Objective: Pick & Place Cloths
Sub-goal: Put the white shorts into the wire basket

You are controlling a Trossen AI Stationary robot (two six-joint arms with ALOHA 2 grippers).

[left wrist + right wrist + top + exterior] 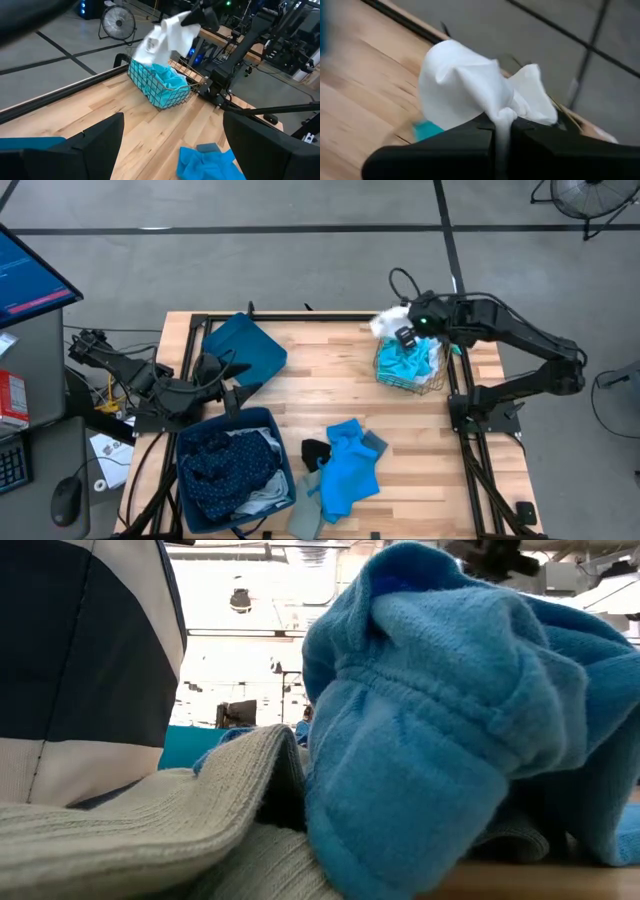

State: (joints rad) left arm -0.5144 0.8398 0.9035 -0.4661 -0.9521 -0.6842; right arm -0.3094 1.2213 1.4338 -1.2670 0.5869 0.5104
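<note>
Right wrist view, gripper [502, 131] pinching white cloth [470, 85], unlabelled

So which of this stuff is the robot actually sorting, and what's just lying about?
Part of the job:
- white cloth, pinched in the right tool above the wire basket
- turquoise cloth in that basket
- bright blue cloth on the table
- dark dotted cloth in the blue bin

Just lying about:
- floor fan
- monitor

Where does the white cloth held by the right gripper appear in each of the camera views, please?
High view: white cloth upper right, above the wire basket.
Low view: not in it.
Left wrist view: top centre, hanging above the basket.
Right wrist view: centre, pinched in the right gripper.
Shared landmark: the basket.
</note>
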